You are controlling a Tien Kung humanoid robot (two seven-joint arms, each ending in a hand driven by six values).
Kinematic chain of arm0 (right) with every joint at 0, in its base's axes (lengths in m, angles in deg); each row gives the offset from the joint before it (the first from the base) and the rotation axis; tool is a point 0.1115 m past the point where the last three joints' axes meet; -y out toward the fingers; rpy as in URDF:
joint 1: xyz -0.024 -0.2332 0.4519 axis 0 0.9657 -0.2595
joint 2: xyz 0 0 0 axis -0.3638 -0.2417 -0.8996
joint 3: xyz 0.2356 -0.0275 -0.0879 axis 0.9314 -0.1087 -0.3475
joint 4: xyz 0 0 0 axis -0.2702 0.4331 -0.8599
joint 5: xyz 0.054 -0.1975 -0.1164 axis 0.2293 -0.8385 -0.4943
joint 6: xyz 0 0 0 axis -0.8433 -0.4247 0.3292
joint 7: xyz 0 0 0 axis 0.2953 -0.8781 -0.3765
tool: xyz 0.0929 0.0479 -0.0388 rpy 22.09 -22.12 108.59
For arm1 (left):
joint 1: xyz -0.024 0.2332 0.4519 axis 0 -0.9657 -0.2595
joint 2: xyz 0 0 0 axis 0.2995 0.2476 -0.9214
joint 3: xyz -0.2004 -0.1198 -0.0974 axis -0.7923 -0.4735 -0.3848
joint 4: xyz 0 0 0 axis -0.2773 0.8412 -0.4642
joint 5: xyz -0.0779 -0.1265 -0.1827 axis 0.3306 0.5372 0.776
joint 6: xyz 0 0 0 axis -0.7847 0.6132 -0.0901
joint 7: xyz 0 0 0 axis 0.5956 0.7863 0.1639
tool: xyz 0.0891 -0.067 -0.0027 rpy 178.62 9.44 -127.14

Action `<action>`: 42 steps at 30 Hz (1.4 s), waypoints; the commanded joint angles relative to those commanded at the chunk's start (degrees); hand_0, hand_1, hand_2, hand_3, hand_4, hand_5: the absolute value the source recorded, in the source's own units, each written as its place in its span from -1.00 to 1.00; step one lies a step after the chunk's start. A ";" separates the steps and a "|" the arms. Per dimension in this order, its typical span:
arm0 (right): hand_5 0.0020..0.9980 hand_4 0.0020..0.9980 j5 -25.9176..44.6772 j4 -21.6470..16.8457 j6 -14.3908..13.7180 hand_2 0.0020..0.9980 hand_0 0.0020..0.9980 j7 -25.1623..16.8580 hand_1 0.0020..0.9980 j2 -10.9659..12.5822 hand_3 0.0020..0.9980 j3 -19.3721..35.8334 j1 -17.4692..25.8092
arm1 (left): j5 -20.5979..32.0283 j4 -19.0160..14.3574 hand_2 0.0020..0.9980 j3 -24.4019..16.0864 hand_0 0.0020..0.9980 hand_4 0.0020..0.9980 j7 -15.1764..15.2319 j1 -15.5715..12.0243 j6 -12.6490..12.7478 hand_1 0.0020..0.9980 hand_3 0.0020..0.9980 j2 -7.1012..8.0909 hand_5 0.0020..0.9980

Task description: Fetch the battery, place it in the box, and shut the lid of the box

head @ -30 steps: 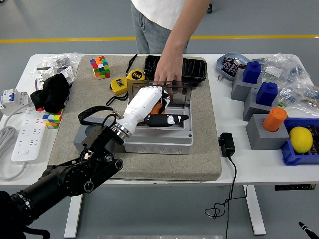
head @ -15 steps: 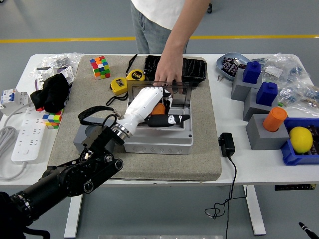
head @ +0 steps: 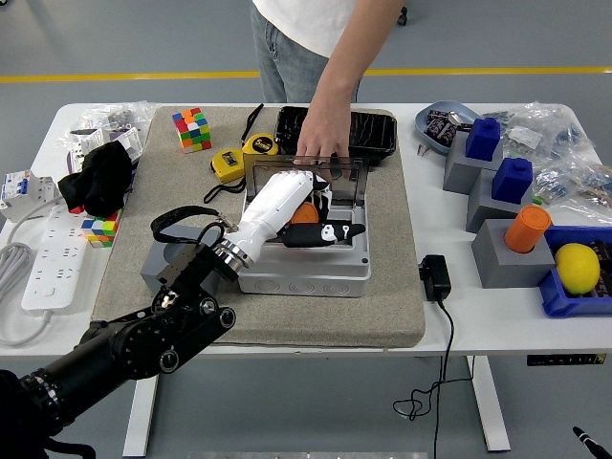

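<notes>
The orange battery (head: 304, 213) lies inside the open grey box (head: 304, 271) on the mat, partly hidden by my hand. My left hand (head: 317, 212), white with black fingers, reaches into the box from the left. Its thumb (head: 323, 232) and fingers are close to the battery, with no visible grip on it. The box's clear lid (head: 346, 182) stands upright at the far side. A person's hand (head: 317, 143) rests on the lid's top edge and holds it up. My right arm is out of view.
Behind the box are a black tray (head: 368, 132), two yellow tape measures (head: 234, 158) and a colour cube (head: 192, 128). A black strap (head: 177, 222) and a grey block lie left of the box. A black adapter (head: 435, 277) lies to the right, with grey and blue blocks (head: 502, 206) beyond.
My left hand has moved very slightly and turned, so more of the orange battery shows in the box. The person's hand and the lid have not moved.
</notes>
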 joint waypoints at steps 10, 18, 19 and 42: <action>1.00 1.00 0.33 0.11 0.00 0.52 0.94 -0.08 0.67 0.11 0.61 -0.29 0.10 | -0.04 -1.22 -0.23 0.18 -0.09 1.00 -0.54 -0.36 -1.70 -0.22 -0.22 0.00 0.71; 1.00 1.00 0.19 -0.01 0.13 0.52 0.93 -0.09 0.67 0.07 0.61 -0.14 0.20 | -0.66 -2.29 0.02 0.31 0.37 1.00 -1.18 -0.84 -2.74 0.14 -0.04 0.06 0.77; 1.00 1.00 0.24 0.02 0.11 0.52 0.93 -0.09 0.67 0.06 0.61 -0.15 0.23 | -0.98 -3.20 0.02 0.46 0.37 1.00 -1.58 -1.01 -3.16 0.14 -0.04 0.27 0.77; 1.00 1.00 0.20 0.16 0.01 0.51 0.92 0.06 0.67 -0.26 0.61 0.62 0.47 | 22.62 -30.24 -0.18 -13.95 -0.30 1.00 -35.51 -5.67 -52.54 -0.03 -0.19 4.04 0.70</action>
